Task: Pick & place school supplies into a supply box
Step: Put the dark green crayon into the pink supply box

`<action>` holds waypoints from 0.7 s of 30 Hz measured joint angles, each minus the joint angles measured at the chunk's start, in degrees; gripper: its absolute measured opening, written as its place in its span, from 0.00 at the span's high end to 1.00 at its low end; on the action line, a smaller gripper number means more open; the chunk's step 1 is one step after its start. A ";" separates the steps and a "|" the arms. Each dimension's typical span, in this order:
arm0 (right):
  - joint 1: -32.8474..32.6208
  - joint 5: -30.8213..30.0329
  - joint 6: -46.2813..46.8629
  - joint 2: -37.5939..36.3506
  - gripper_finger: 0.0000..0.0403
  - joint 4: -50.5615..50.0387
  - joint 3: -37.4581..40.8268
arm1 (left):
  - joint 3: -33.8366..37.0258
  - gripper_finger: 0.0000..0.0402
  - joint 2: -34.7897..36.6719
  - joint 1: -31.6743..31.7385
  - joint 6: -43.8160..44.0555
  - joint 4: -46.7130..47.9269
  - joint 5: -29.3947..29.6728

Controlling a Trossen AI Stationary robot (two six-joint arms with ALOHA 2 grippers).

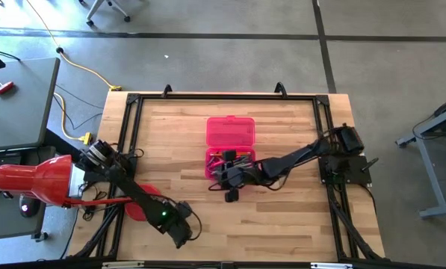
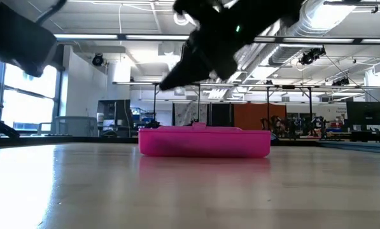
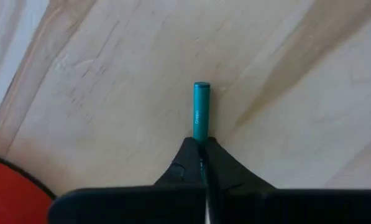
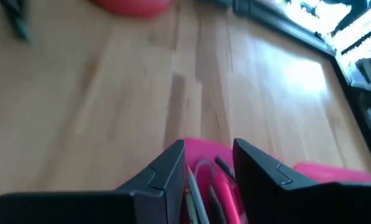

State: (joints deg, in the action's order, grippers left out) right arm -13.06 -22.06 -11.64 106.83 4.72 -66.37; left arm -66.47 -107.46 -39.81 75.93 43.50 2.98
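Supply box (image 1: pixel 230 134) sits open mid-bench, lid flipped toward the far edge, tray nearer the robot. Tray already holds several supplies: dark and reddish pens show in the high view, plus grey ones in the right wrist view, so most of the set looks packed. Exact count can't be told.

Right gripper (image 4: pixel 209 163) hangs right over the tray's near end w/ fingers parted and nothing between them; pens lie in the box just below. Judged: it's at a drop-off, item released.

Left gripper (image 3: pixel 202 149) is low over the bench near the front-left, well apart from the box, closed on nothing, with a teal pen (image 3: pixel 201 111) lying loose on the bench just past the fingertips. A red disc (image 3: pixel 11 193) lies just beside it; not part of the job.

Left to do, as far as visible: pick up the teal pen, carry it across to the box and drop it in. No other loose supplies can be made out on the bench (image 1: pixel 282 224). Lid not yet closed.
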 joint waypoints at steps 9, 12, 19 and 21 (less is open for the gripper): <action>-7.58 -0.42 2.92 -12.36 0.72 -5.00 0.00 | 0.01 0.87 -0.07 6.31 -6.41 -0.58 -0.23; -10.19 -0.32 4.15 -16.27 0.72 -6.97 0.00 | -0.52 0.86 -0.16 8.48 -9.43 -0.41 -1.01; -15.68 -2.14 4.19 -21.79 0.72 -8.56 0.00 | -6.14 0.90 -0.50 12.95 -19.05 -0.53 7.41; -16.79 -2.78 4.17 -22.49 0.72 -8.77 0.00 | -7.92 0.90 -0.48 14.10 -21.68 -0.70 7.35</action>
State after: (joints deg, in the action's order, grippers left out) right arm -29.85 -24.84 -7.46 84.34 -4.05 -66.37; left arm -74.39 -107.94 -25.71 54.26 42.79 10.33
